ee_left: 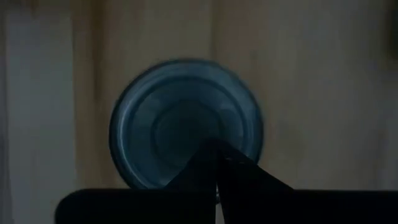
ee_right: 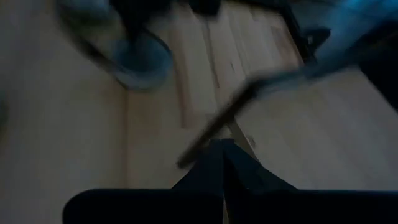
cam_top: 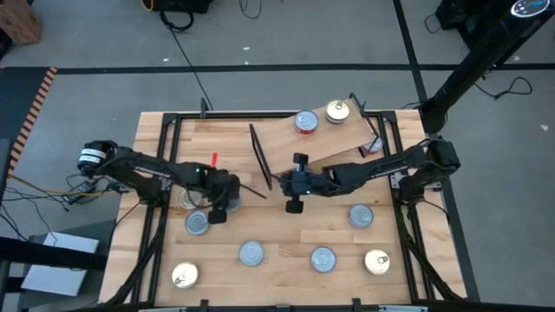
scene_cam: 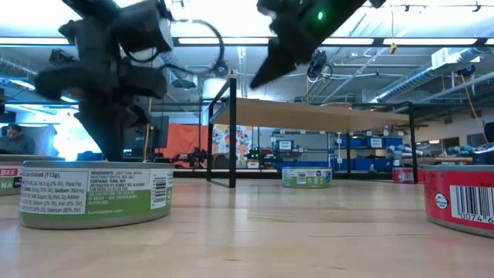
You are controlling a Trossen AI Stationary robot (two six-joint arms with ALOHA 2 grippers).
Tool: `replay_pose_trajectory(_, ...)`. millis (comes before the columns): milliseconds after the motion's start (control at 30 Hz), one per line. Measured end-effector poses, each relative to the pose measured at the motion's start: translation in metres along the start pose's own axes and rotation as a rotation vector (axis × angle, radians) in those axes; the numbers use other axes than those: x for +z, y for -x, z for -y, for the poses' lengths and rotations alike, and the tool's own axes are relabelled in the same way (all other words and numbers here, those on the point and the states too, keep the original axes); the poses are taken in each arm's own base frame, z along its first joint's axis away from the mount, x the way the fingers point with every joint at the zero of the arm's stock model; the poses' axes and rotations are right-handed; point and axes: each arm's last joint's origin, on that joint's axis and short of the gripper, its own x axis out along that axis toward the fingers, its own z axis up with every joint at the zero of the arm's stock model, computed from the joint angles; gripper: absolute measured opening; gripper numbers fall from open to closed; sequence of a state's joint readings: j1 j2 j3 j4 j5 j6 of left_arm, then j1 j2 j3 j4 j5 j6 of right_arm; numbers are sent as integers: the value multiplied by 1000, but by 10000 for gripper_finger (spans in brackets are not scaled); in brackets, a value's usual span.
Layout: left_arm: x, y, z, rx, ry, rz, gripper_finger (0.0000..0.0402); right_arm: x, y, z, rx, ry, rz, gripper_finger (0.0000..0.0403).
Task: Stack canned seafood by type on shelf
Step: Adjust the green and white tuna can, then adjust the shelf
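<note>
The shelf (cam_top: 325,139) is a light-wood board on black wire legs at the table's far middle. A red-labelled tin (cam_top: 305,121) and a gold-topped tin (cam_top: 338,111) stand on it. Several other tins stand on the table. My left gripper (cam_top: 218,208) is shut and empty, pointing down just above a silver-blue tin (ee_left: 186,118), which also shows in the high view (cam_top: 198,223). My right gripper (cam_top: 295,189) is shut and empty, in the air in front of the shelf's near left corner, and it also shows in the right wrist view (ee_right: 224,146).
Silver-blue tins (cam_top: 251,253), (cam_top: 323,258), (cam_top: 360,215) and gold-topped tins (cam_top: 185,276), (cam_top: 376,262) stand across the table's near half. Another tin (cam_top: 184,199) is partly hidden under my left arm. A green-labelled tin (scene_cam: 96,193) stands close to the low camera. A black frame edges the table.
</note>
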State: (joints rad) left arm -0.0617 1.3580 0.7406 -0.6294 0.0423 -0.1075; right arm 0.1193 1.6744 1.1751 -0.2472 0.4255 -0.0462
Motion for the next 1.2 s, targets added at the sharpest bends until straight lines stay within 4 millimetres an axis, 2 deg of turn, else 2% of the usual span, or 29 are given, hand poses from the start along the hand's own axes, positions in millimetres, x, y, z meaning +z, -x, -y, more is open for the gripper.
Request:
replay_pose_trajectory(167, 1, 9, 15, -39, -83, 153, 5, -11, -25, 10, -23, 37, -67, 3)
replay_pose_trajectory(300, 0, 13, 22, -62, -119, 253, 5, -11, -36, 23, -47, 14, -51, 3)
replay_pose_trajectory(600, 4, 11, 20, 26, -72, 358, 5, -12, -60, 60, -43, -72, 19, 3)
replay_pose_trajectory(733, 9, 14, 19, 90, -56, 426, 5, -20, -76, 68, -55, -77, 7, 3)
replay_pose_trajectory(867, 16, 17, 19, 153, -37, 514, 5, -21, -79, 75, -72, -84, 15, 3)
replay_pose_trajectory(1000, 22, 21, 17, 211, -38, 583, 5, -10, -60, 77, -73, -92, 60, 4)
replay_pose_trajectory(1100, 26, 23, 15, 241, -43, 627, 5, 0, -34, 76, -55, -80, 74, 5)
replay_pose_trajectory(1200, 30, 26, 13, 258, -44, 672, 5, -2, -7, 77, -41, -77, -6, 5)
